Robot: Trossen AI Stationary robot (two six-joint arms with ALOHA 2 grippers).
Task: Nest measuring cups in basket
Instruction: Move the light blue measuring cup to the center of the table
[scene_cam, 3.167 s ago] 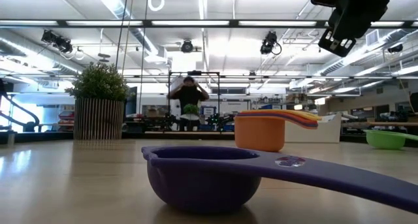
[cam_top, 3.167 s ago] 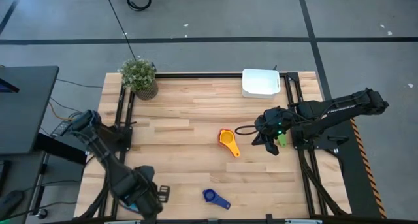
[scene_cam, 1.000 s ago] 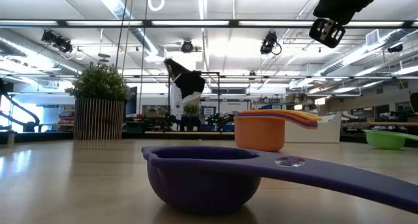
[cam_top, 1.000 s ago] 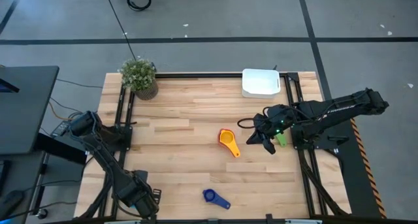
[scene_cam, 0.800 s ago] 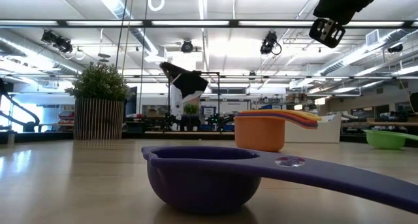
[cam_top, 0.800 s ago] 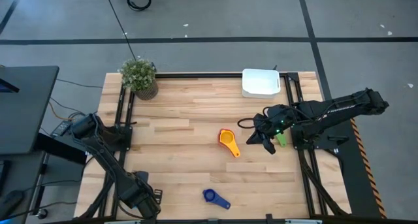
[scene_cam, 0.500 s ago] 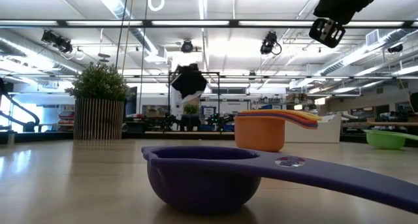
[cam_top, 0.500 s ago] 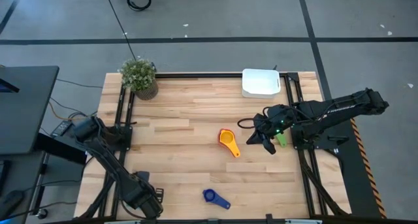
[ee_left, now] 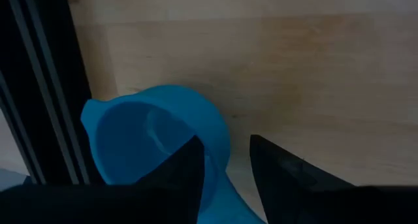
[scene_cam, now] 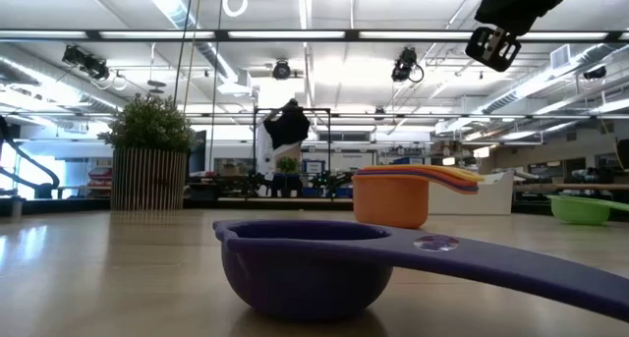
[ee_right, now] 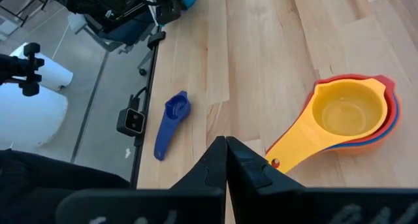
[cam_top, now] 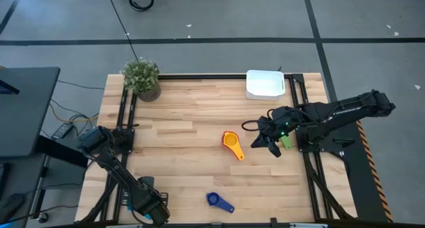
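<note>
Light blue cup point(ee_left: 153, 142) lies at the counter's point(cam_top: 199, 121) near-left corner, close against the black frame rail point(ee_left: 39, 87). Left gripper point(cam_top: 151, 209) is set directly over it. In the left wrist view the two fingers point(ee_left: 179, 172) are parted, with the cup's handle root running between them; bowl ahead of the tips, handle trailing back under the wrist. Whether the pads are already touching plastic cannot be told.

Basket point(cam_top: 265, 84) sits at about 1 o'clock from the counter's centre, well apart from this cup. Nested stack of yellow, orange and red cups point(cam_top: 232, 143) lies near centre, handle pointing to about 5 o'clock. Dark blue cup point(cam_top: 218, 201) lies at the near edge, 6 o'clock. Green cup point(cam_top: 285, 141) is just beside the right gripper point(cam_top: 264, 148), whose fingers are closed on nothing, raised above the counter.

Judged: the left arm is far the nearer; the grasp turns on the handle's line staying between the fingers.
</note>
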